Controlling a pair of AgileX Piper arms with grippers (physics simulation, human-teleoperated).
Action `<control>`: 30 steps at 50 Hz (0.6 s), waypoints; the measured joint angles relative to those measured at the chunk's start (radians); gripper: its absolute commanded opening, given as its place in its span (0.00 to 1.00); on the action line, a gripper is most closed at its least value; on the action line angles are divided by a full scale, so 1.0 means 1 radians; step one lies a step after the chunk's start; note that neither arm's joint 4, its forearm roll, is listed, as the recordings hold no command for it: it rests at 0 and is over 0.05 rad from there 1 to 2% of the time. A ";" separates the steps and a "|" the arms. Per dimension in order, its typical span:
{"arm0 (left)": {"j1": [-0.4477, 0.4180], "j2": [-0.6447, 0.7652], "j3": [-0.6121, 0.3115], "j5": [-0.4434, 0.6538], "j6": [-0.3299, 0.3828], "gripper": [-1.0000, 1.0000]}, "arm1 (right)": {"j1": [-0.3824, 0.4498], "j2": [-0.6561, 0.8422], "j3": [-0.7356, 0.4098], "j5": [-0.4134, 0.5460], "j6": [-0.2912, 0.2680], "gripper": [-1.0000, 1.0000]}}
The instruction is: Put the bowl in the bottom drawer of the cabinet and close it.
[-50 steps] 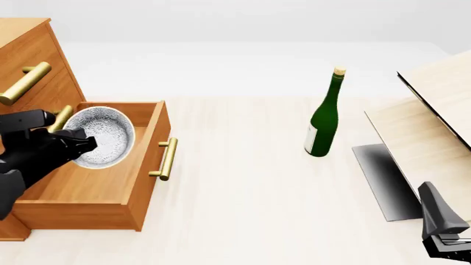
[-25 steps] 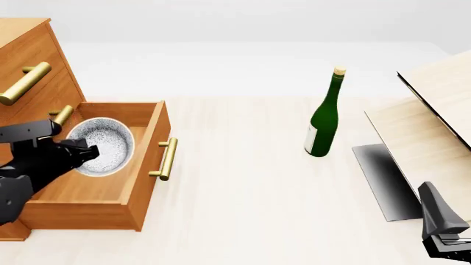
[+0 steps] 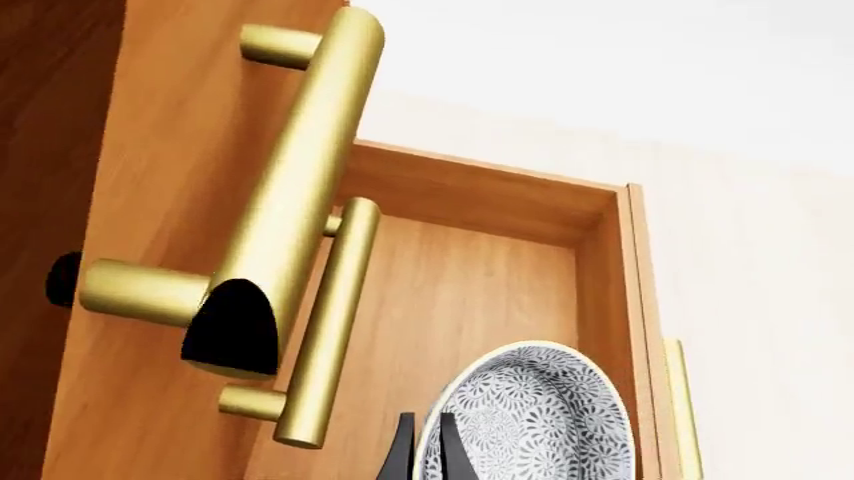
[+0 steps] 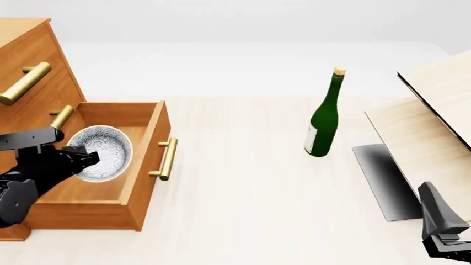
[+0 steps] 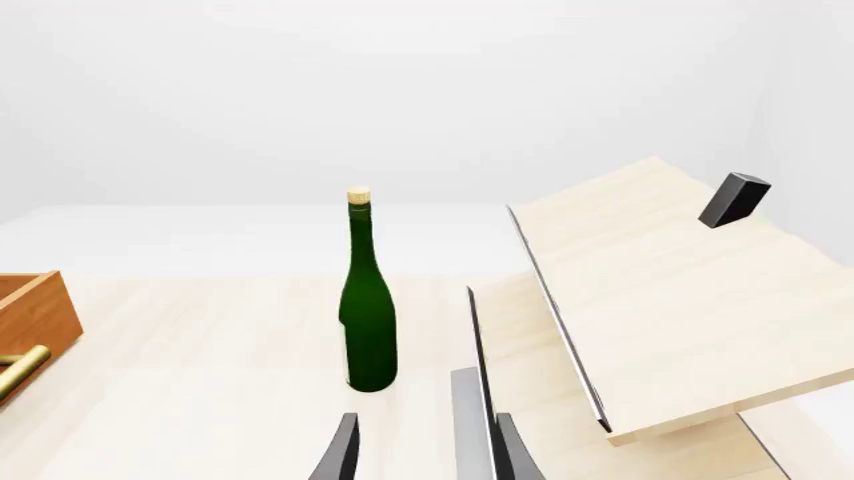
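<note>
Left claw (image 4: 87, 156) is pinching the bowl (image 4: 101, 153) by its rim, one finger inside and one outside, in the front view. It is holding the bowl inside the open bottom drawer (image 4: 144, 182), toward the drawer's 6 o'clock end; whether the bowl is touching the floor cannot be told. From the bowl, the drawer handle (image 4: 169, 159) is sitting at 3 o'clock. The cabinet (image 4: 30, 49) is rising at 10 o'clock, and the bottle (image 4: 325, 117) is standing well apart on the counter (image 4: 250, 187) at 2 o'clock. Right claw (image 4: 450, 245) is idling at 5 o'clock of the frame.

Left wrist view is showing the fingers (image 3: 402, 455) straddling the bowl rim (image 3: 534, 420), with two upper handles (image 3: 294, 190) hanging close overhead.

Right wrist view is showing the right claw (image 5: 416, 452) spread and empty, facing the bottle (image 5: 367, 300).

To do this well, I judge the bowl should be lowered until seated, released gently, and the arm lifted out clear of the handles before pushing the drawer front.
</note>
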 measured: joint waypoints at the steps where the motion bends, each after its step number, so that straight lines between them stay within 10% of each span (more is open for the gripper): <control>1: 0.002 0.004 0.000 -0.003 0.001 0.00 | 0.000 0.000 0.000 0.000 0.000 1.00; 30: 0.044 0.103 0.019 -0.090 0.022 0.00 | 0.000 0.000 0.000 0.000 0.000 1.00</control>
